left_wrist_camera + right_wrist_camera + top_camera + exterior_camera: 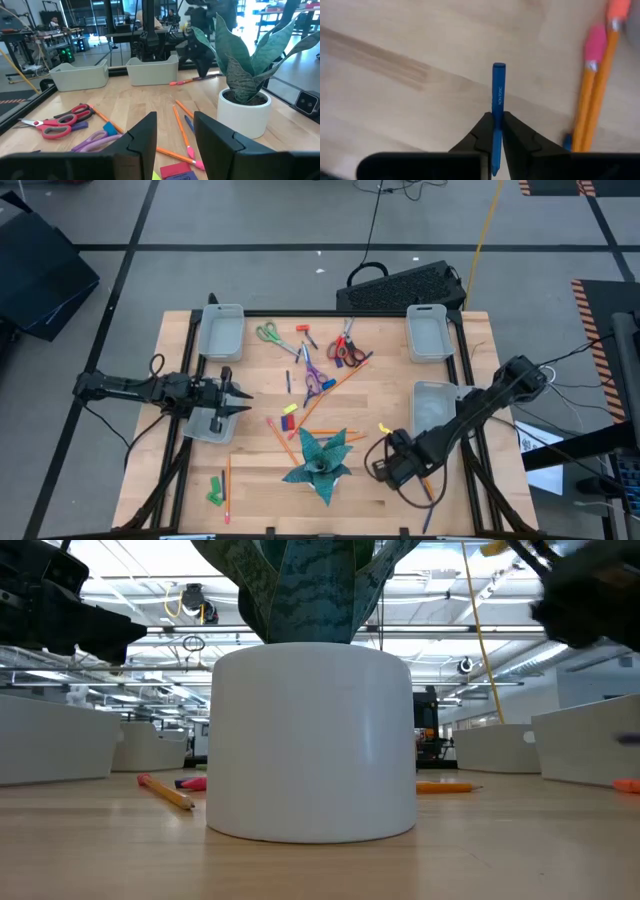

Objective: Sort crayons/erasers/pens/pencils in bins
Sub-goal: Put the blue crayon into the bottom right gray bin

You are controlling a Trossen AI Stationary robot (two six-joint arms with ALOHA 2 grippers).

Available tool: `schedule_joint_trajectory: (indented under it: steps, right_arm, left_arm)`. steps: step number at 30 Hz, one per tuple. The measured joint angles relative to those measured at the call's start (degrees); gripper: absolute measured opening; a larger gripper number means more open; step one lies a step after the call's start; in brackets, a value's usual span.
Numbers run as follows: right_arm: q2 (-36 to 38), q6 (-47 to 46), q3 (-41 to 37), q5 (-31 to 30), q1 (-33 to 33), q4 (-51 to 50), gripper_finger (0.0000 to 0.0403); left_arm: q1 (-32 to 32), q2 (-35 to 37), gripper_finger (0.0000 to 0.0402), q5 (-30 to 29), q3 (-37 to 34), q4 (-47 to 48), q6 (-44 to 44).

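White pot [312, 740] fills the low view, blocking the table middle; its plant [300, 585] is cut off at the top edge. In the right wrist view, two pencils [594, 95] run out of frame, blurred. Blue stick's [497, 100] lower end shows below the fingers' pinch.

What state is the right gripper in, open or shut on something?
Shut on a blue crayon: in its wrist view the right gripper pinches the stick between both fingers, above the bare wooden table.

Blue crayon [498, 95] pinched upright. Orange pencils [325, 431] and blue pens [289, 382] scattered mid-surface. Four pale bins [221, 331] along the sides, two on each.
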State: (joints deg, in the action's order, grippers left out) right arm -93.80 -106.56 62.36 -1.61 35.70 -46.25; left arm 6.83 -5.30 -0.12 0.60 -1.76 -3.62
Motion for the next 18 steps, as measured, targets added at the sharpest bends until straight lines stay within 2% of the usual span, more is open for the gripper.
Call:
schedule_joint_trajectory:
  steps: [5, 9, 15, 18]
  right_arm:
    - [7.5, 3.23, 0.03, -5.81, -3.04, -5.1, 0.0022]
    - [14.72, 6.17, 0.1, -8.82, -6.3, -14.26, 0.0022]
    - [20.32, 8.62, 0.14, -7.6, -11.03, -36.6, 0.0022]
    - [20.41, 9.83, -1.18, -7.33, -12.07, -41.53, 0.0022]
  left_arm:
    - [0.0, 0.0, 0.0134, 0.0, 0.01, 0.01, 0.0]
    - [-0.01, 0.0, 0.0134, 0.0, 0.01, 0.0, 0.0]
    - [-0.01, 0.0, 0.0134, -0.02, 0.02, 0.01, 0.0]
    - [-0.02, 0.0, 0.0134, -0.02, 0.0, 0.01, 0.0]
